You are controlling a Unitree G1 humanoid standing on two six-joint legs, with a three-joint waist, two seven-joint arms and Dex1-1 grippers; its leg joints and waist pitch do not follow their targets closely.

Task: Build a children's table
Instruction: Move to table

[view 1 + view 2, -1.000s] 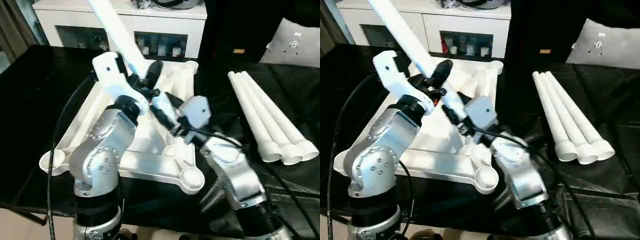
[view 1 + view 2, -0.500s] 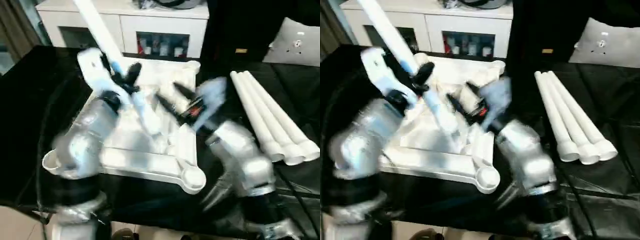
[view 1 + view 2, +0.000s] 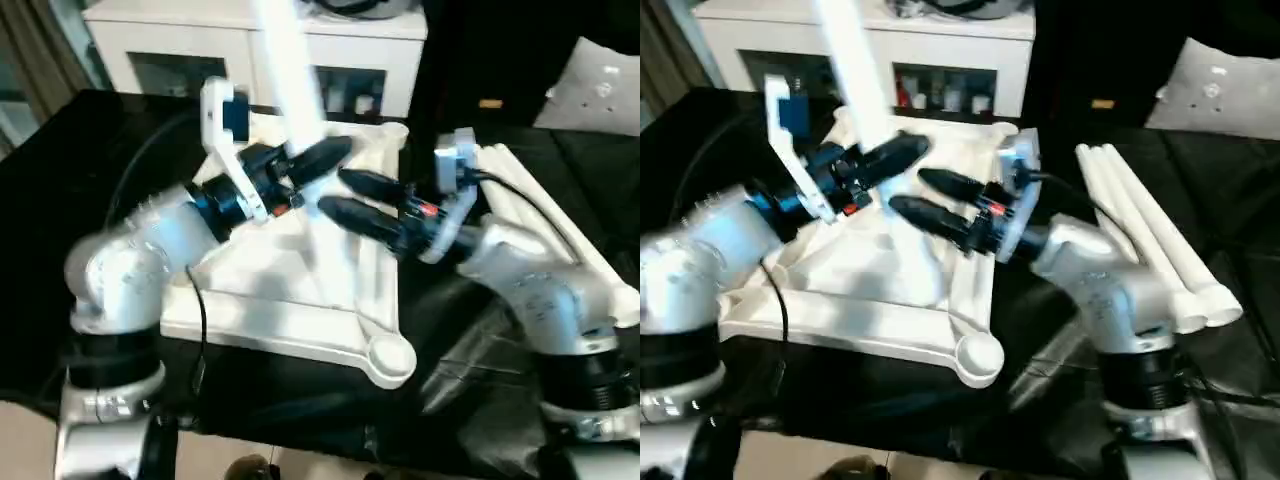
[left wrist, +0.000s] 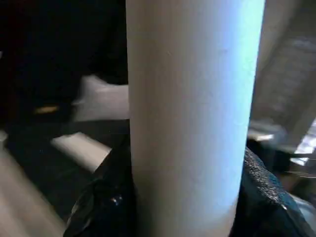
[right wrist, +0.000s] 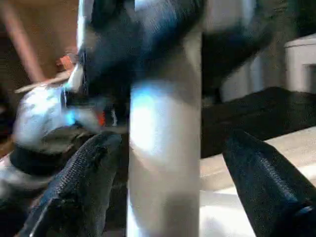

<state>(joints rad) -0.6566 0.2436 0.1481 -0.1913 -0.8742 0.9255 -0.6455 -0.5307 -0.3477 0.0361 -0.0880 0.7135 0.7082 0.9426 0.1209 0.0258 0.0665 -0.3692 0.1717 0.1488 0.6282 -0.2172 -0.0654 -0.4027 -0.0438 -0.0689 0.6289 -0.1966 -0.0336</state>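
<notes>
The white table top (image 3: pixel 290 310) lies underside up on the black workbench, a round corner socket (image 3: pixel 392 357) nearest me. A long white leg (image 3: pixel 290 80) stands steeply over its middle. My left gripper (image 3: pixel 300 162) is shut on this leg partway up; the left wrist view has the leg (image 4: pixel 190 113) tight between the black fingers (image 4: pixel 106 197). Just right of the leg, my right gripper (image 3: pixel 332 192) is open and points at it. In the right wrist view its fingers (image 5: pixel 84 173) stand clear of the leg (image 5: pixel 165 148) on both sides. More white legs (image 3: pixel 1140 220) lie side by side at the right.
A white cabinet (image 3: pixel 160 40) with shelves stands behind the workbench. At the back right rests a grey cushion (image 3: pixel 600 90). Black mat (image 3: pixel 60 180) covers the bench left of the table top. My right forearm (image 3: pixel 530 290) crosses over the near ends of the lying legs.
My right gripper has opened, come off the leg and drawn back to the right. The left arm has swung the held leg more upright. The camera has shifted too.
</notes>
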